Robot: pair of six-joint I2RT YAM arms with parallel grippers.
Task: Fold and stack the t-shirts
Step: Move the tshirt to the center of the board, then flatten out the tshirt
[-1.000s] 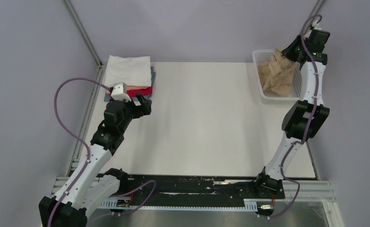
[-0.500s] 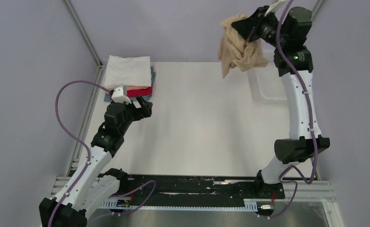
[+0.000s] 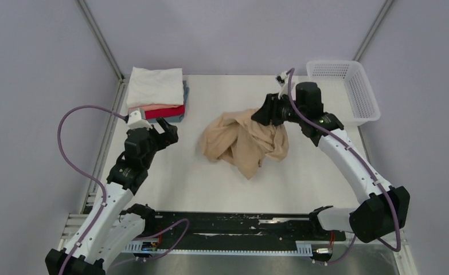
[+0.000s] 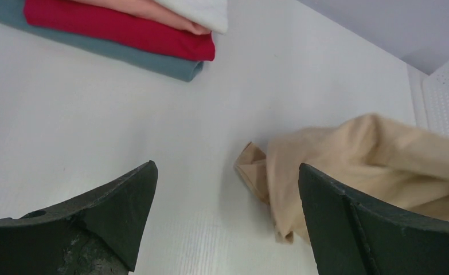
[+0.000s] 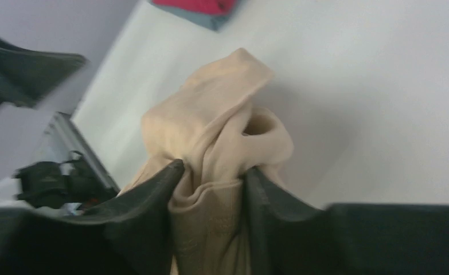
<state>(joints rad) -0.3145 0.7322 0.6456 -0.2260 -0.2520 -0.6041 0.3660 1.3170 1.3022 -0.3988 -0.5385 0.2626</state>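
Right hand (image 3: 266, 114) pinches the upper right edge of the tan t-shirt (image 3: 242, 140), crumpled mid-frame on the tabletop (image 3: 239, 189), heap running toward lower left. Left hand (image 3: 169, 130), wide and empty, sits left of it, below the folded stack (image 3: 156, 94).

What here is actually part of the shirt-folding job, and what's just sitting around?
Part of the job:
- tan tee, crumpled mid-table, pinched in the right gripper
- folded stack of white, pink, red and blue-grey tees, at the far left corner
- left gripper, open, holding nothing
- white basket, at the far right corner

Just lying about:
- nothing
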